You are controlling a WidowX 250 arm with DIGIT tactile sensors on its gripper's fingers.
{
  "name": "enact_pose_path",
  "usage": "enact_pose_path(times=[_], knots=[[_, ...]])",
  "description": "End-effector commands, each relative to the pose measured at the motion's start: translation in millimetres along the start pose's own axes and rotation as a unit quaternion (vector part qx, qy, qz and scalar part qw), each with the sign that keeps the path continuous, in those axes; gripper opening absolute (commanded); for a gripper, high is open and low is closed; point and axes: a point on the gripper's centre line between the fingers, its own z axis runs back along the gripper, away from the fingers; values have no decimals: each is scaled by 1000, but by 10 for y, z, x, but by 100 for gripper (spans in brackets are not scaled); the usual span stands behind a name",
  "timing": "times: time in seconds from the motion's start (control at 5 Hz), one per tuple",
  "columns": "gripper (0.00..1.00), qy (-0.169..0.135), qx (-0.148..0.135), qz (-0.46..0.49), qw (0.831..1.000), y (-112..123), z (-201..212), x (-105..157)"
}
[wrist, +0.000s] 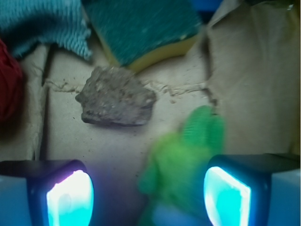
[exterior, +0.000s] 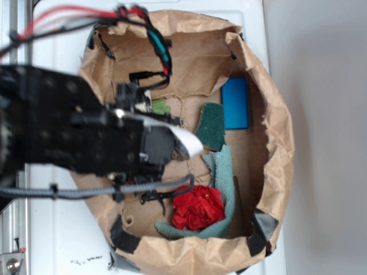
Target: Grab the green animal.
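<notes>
The green animal [wrist: 183, 160] is a blurred lime-green fuzzy toy lying on the brown paper floor. It sits between my gripper's [wrist: 148, 197] two glowing pads, close to the right pad [wrist: 225, 197] and well away from the left one [wrist: 70, 200]. The jaws stand wide apart and the gripper is open, with neither pad seen pressing the toy. In the exterior view only a small patch of the green animal [exterior: 160, 106] shows beside the black arm [exterior: 86, 132], which hides the fingers.
A grey stone [wrist: 116, 102] lies just beyond the toy. Farther off are a dark green sponge with a yellow base [wrist: 141, 28], a teal knitted cloth [exterior: 223, 172], a red crumpled cloth [exterior: 198, 207] and a blue block [exterior: 235, 103]. Crumpled brown paper walls [exterior: 275, 143] ring everything.
</notes>
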Motion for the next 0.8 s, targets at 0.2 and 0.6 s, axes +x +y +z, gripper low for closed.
enact_pose_path(times=[0.2,0.6], knots=[[100,-22,17,-51,998,-300,-193,-44],[0,-42,21,-45,998,-249,-117,-101]])
